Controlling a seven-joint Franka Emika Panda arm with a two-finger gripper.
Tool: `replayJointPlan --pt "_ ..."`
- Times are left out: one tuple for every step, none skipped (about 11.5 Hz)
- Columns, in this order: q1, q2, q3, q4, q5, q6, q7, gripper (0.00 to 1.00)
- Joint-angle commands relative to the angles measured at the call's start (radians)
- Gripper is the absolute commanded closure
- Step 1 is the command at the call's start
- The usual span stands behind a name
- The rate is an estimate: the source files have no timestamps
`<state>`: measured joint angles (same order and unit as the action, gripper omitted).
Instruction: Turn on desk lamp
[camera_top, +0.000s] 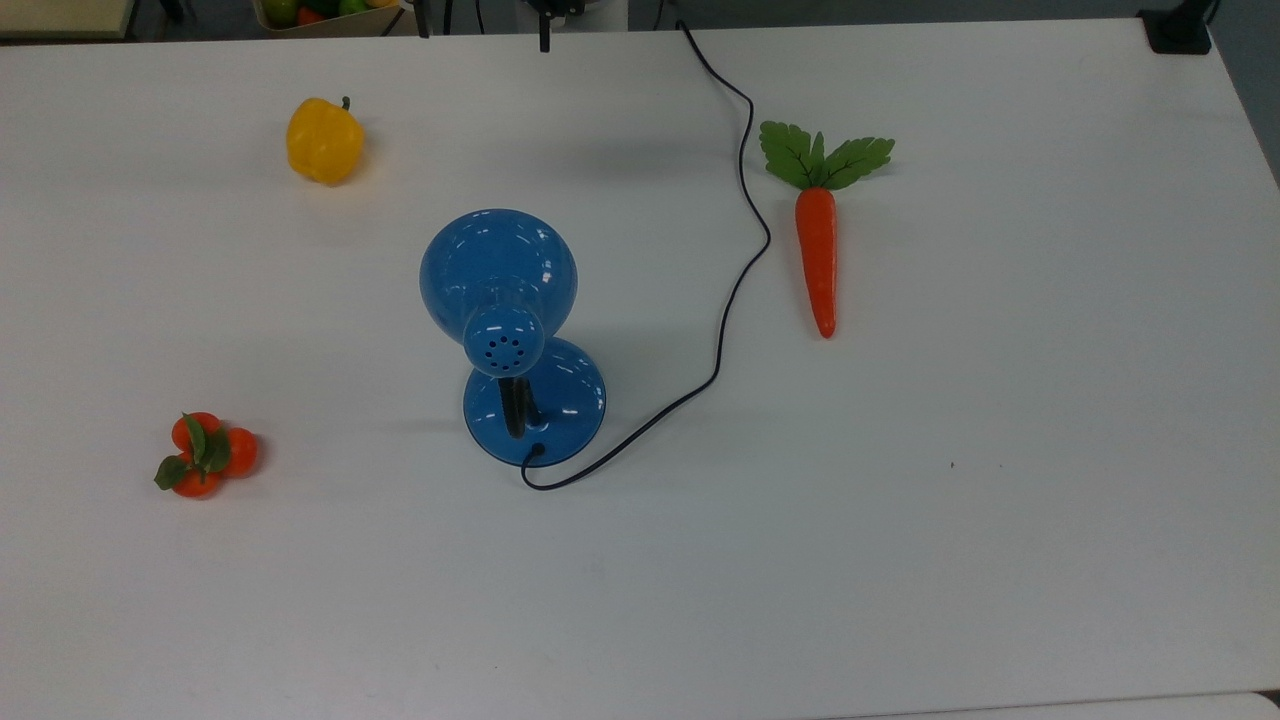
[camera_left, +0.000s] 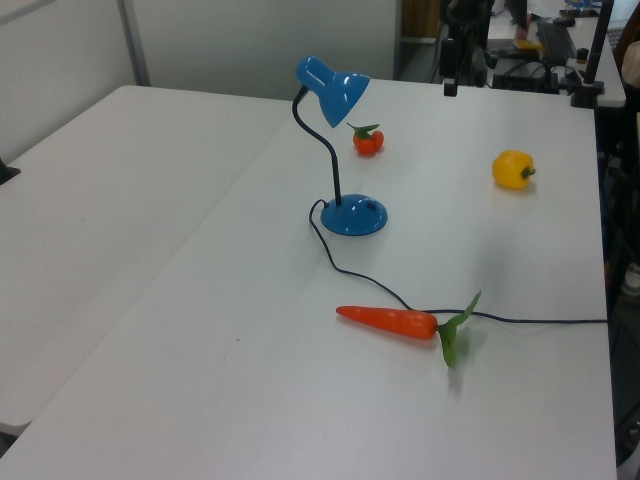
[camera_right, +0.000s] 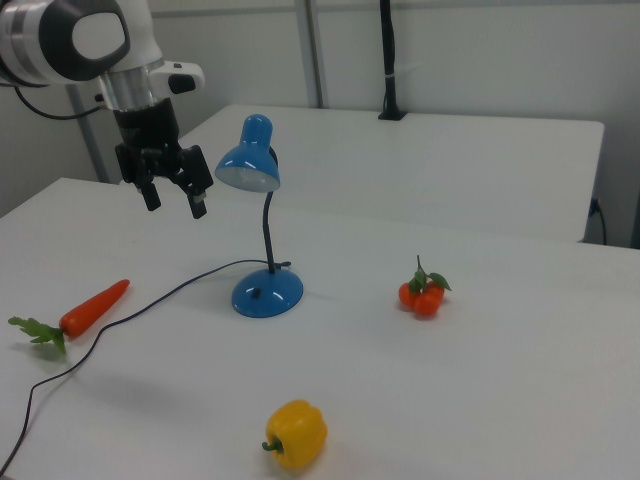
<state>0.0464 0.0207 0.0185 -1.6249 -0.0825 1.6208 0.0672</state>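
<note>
Blue lamp (camera_top: 510, 330) upright mid-tabletop (camera_top: 900, 520), shade (camera_right: 248, 165) tipped down, base (camera_left: 353, 215) flat on surface. Black cord (camera_top: 740, 250) snakes from base to tabletop's far edge in top view. Gripper (camera_right: 174, 198) hangs in air, fingers (camera_right: 197, 200) spread apart, gripping nothing, clear of lamp, beside shade on right view's left. Carrot (camera_top: 818, 250) beyond cord toward top view's right edge. Yellow pepper (camera_top: 323, 140) near far left corner in top view. Tomatoes (camera_top: 205, 455) toward left edge.
</note>
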Motion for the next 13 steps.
replayJointPlan --pt "0.015 -0.001 -0.011 0.016 -0.008 -0.013 0.011 0.0" --pt "0.016 -0.001 -0.011 0.016 -0.008 -0.013 0.011 0.0" --pt "0.016 0.001 -0.011 0.016 -0.008 -0.015 0.01 0.0" --pt "0.016 -0.001 -0.011 0.014 -0.008 -0.015 0.009 0.0" --pt "0.016 0.001 -0.011 0.014 -0.008 -0.013 0.008 0.0" --pt "0.015 0.001 -0.011 0.014 -0.008 -0.013 0.008 0.0" --pt "0.015 0.002 -0.011 0.014 -0.008 -0.013 0.008 0.0" --pt "0.015 0.001 -0.011 0.014 -0.008 -0.013 0.008 0.0" --pt "0.015 0.002 -0.011 0.014 -0.008 -0.013 0.006 0.0" --pt "0.015 0.002 -0.011 0.016 -0.008 -0.013 0.006 0.0" --pt "0.012 0.002 -0.011 0.014 -0.008 -0.013 -0.01 0.2" --pt "0.012 0.002 -0.011 0.014 -0.008 -0.015 -0.026 0.42" --pt "0.009 0.004 -0.011 0.014 -0.008 -0.019 -0.032 0.64"
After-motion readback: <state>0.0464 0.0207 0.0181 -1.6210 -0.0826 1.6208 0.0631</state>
